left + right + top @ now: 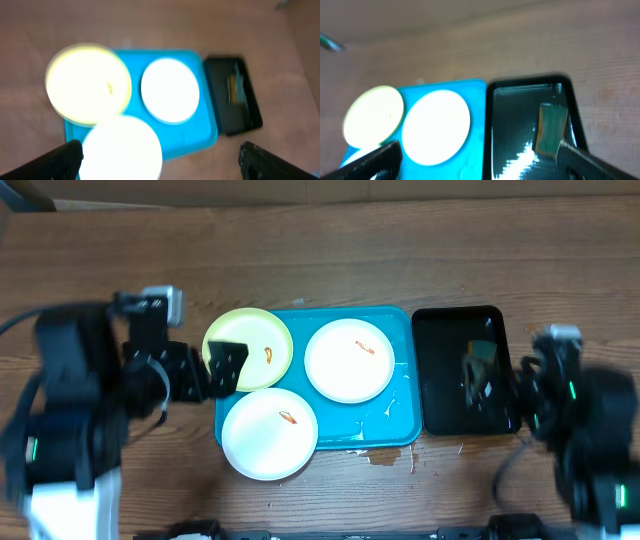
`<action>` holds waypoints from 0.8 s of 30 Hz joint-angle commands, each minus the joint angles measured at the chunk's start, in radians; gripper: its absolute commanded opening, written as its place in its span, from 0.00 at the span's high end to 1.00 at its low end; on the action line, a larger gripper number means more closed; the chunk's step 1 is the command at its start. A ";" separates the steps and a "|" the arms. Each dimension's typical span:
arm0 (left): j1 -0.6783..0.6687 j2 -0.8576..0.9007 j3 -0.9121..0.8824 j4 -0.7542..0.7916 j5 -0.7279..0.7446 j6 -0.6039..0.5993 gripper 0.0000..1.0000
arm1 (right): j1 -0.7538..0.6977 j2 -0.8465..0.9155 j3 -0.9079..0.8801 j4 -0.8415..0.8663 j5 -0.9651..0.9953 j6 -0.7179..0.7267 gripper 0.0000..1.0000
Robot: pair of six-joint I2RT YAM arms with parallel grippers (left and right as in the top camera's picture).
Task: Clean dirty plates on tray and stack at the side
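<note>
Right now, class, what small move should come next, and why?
Probably the open, empty right gripper should lower onto the green rectangular sponge in the black rectangular plastic tray: the two white round plastic plates and the yellow-green one on the turquoise plastic tray show orange smears.

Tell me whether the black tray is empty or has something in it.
Not empty: the black tray holds one small greenish block; what the block is, cannot tell.

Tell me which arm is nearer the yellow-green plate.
Left. The left fingers hang over the yellow-green plate's left edge; the right arm is beyond the black tray's right edge.
</note>
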 commanded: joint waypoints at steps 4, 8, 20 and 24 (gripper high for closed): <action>-0.002 0.241 0.032 -0.065 0.031 -0.004 0.00 | -0.004 0.460 0.284 -0.229 -0.146 -0.010 0.00; -0.002 0.362 0.032 -0.079 0.051 -0.016 0.00 | -0.004 0.630 0.332 -0.280 -0.165 -0.010 0.00; -0.198 0.586 -0.073 0.040 -0.038 -0.053 0.26 | -0.004 0.726 0.332 -0.282 0.076 0.075 0.22; -0.274 0.641 -0.121 0.132 -0.105 -0.135 0.24 | -0.004 0.726 0.319 -0.264 0.155 0.125 0.21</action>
